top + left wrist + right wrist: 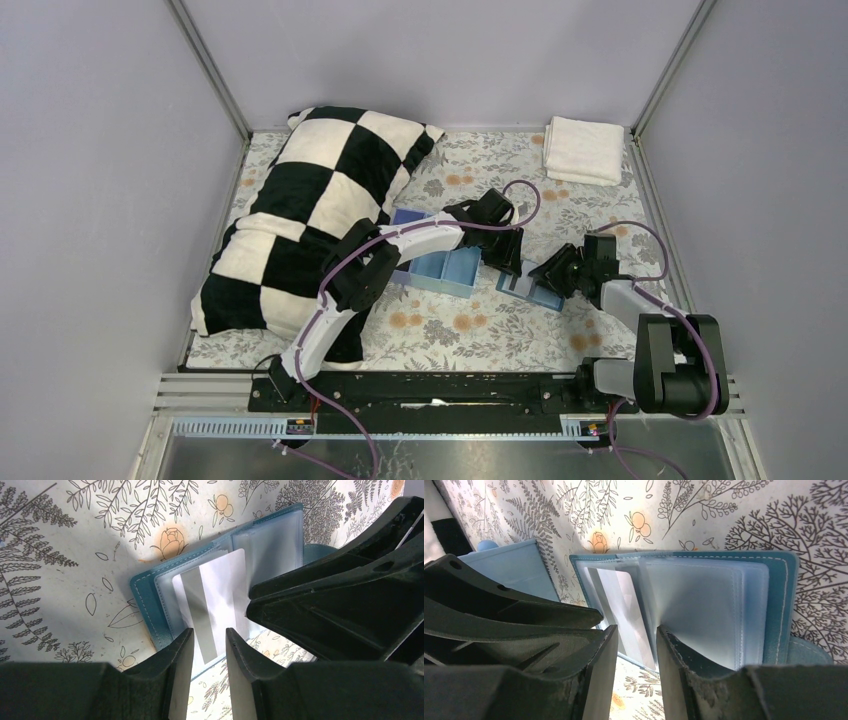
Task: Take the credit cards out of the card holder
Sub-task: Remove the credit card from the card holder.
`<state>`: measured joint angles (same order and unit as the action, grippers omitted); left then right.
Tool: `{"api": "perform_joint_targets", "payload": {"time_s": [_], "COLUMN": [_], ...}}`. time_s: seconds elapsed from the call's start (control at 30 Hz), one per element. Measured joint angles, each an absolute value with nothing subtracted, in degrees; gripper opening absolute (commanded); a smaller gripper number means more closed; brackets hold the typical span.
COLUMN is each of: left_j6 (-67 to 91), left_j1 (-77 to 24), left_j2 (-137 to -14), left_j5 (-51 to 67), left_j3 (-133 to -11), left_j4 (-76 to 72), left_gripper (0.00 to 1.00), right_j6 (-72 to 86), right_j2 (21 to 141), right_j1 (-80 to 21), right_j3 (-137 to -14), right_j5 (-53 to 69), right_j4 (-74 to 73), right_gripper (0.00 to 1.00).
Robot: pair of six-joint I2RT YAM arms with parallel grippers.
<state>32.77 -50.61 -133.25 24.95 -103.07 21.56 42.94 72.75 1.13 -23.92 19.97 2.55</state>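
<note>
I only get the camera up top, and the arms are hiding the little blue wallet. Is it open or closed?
Observer: Open. The left wrist camera shows the wallet lying flat, with clear plastic pockets inside.
Operator: Ooh! Is there a card in it?
Observer: Yes, a white card with a grey stripe. It looks partly slid out of a pocket, toward the right jaws.
Operator: Are those jaws squeezing it?
Observer: It doesn't look like it. They stand a little apart, and the flowery cloth shows through the gap between them.
</note>
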Motion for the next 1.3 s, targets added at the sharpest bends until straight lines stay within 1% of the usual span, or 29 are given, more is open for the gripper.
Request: {"api": "perform_joint_targets", "payload": {"time_s": [0.03,0.13,0.23,0.33,0.37,0.43,0.47,0.77,1.3], "left_j6": [32.62,32.36,31.92,31.59,31.46,31.33,31.33,31.14,31.03], "left_j1": [-50.61,-50.61,-50.61,-50.61,-50.61,-50.61,-50.57,-50.48,-50.52], "left_j2": [-133.25,-133.25,-133.25,-133.25,-133.25,-133.25,-133.25,-133.34,-133.6], "left_j5": [24.95,24.95,24.95,24.95,24.91,24.91,24.91,24.8,24.86], "left_j3": [-103.07,-103.07,-103.15,-103.39,-103.5,-103.53,-103.55,-103.7,-103.81], "left_j4": [21.58,21.63,21.82,22.33,22.57,22.72,22.81,23.11,23.51], "left_gripper": [0.35,0.35,0.35,0.35,0.35,0.35,0.35,0.35,0.36], "right_j6": [43.07,44.18,45.58,46.81,47.13,47.66,47.97,48.4,43.77], "right_j2": [72.84,73.34,74.26,74.63,74.65,74.63,74.59,69.56,59.35], "right_j1": [1.13,1.13,1.13,1.19,1.19,1.19,1.19,1.17,2.74], "right_j3": [-23.79,-22.41,-20.21,-18.79,-18.35,-17.87,-17.67,-17.32,-18.33], "right_j5": [20.01,20.84,22.41,23.22,23.49,23.68,23.75,23.35,19.53], "right_j4": [2.85,6.46,10.72,13.02,13.67,14.39,14.59,12.8,-2.17], "right_gripper": [0.41,0.34,0.22,0.16,0.11,0.06,0.01,0.0,0.0]}}
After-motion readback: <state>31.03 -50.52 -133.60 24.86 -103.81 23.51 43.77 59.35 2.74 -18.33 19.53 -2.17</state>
